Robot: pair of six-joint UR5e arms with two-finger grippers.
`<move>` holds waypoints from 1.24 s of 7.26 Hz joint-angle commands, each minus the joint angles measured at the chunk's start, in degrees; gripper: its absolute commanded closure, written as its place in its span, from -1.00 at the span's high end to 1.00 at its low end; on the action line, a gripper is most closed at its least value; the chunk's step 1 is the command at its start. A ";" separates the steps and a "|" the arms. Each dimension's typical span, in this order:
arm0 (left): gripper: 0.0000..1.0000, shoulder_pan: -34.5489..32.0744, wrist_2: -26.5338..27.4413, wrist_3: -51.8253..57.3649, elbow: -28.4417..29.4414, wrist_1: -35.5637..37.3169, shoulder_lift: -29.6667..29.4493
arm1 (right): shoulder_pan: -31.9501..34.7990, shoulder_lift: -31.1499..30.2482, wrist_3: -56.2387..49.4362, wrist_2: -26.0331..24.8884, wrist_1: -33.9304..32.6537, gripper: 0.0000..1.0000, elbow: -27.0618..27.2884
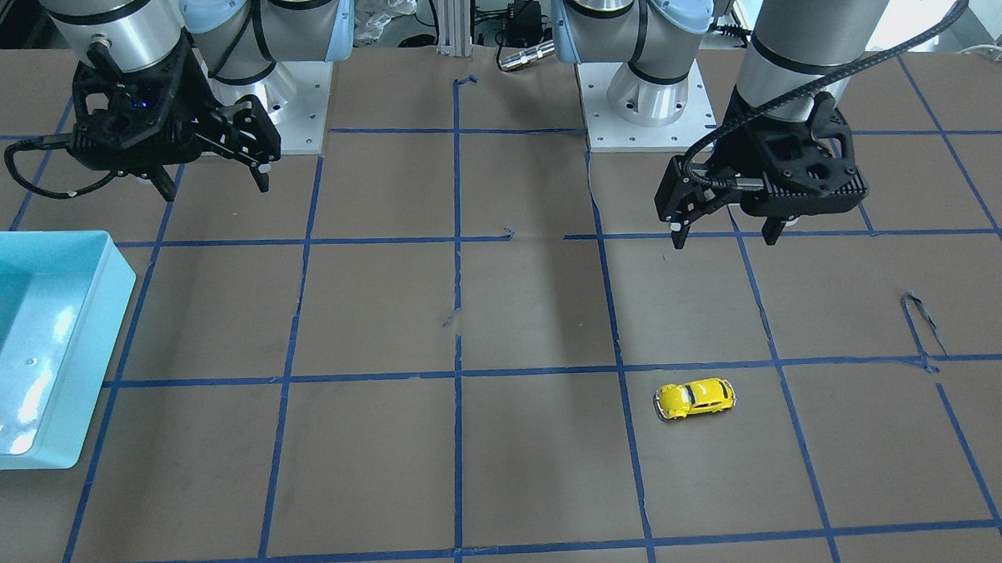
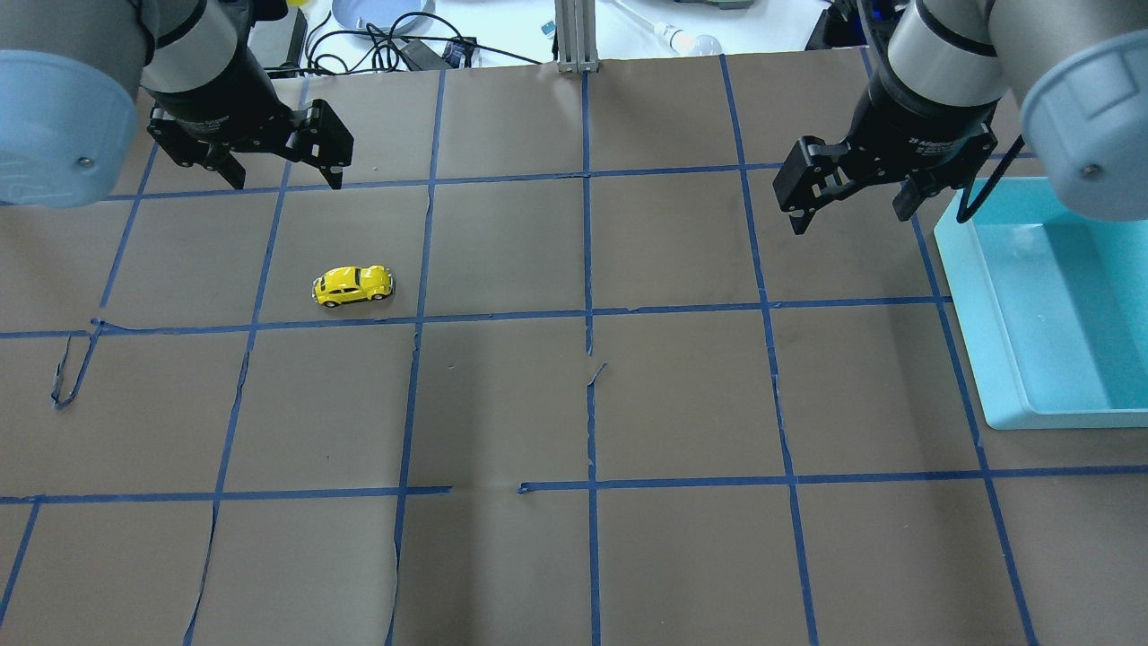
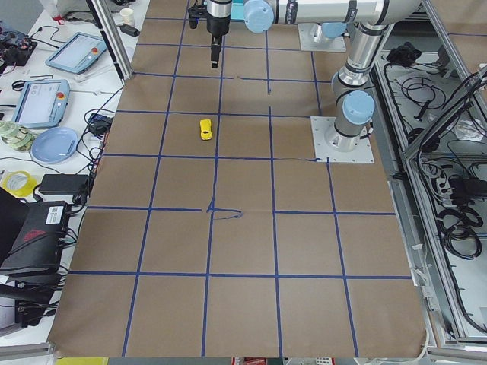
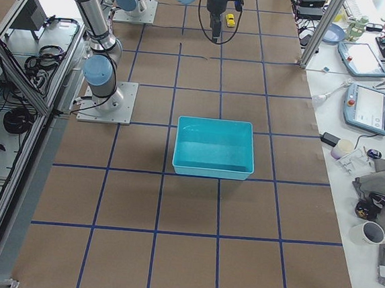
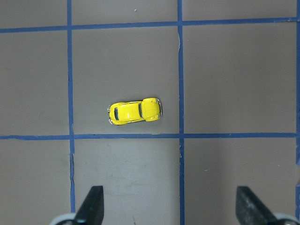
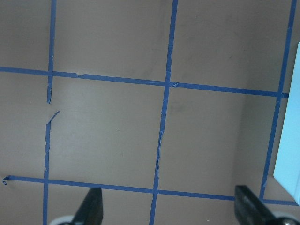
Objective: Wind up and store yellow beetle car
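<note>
Left gripper (image 2: 289, 184) spread, clear of car (image 2: 353, 285); tiny glossy body may squirt out or roll if pinch lands off-centre.

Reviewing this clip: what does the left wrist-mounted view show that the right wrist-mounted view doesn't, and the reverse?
Only the left wrist-mounted view shows the yellow beetle car. It sits roof-up inside one taped square, beyond the left end effector.

Only the right wrist-mounted view shows a pale strip of the blue bin at its right edge; no car appears there.

Both show the brown table cover with its blue tape grid. Both also show two dark fingertips wide apart at the bottom edge, so the right end effector is open too, holding nothing.
</note>
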 commanded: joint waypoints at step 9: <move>1.00 0.46 -1.80 0.04 0.51 -3.39 0.10 | -0.02 -0.07 0.01 -0.33 -0.03 1.00 0.09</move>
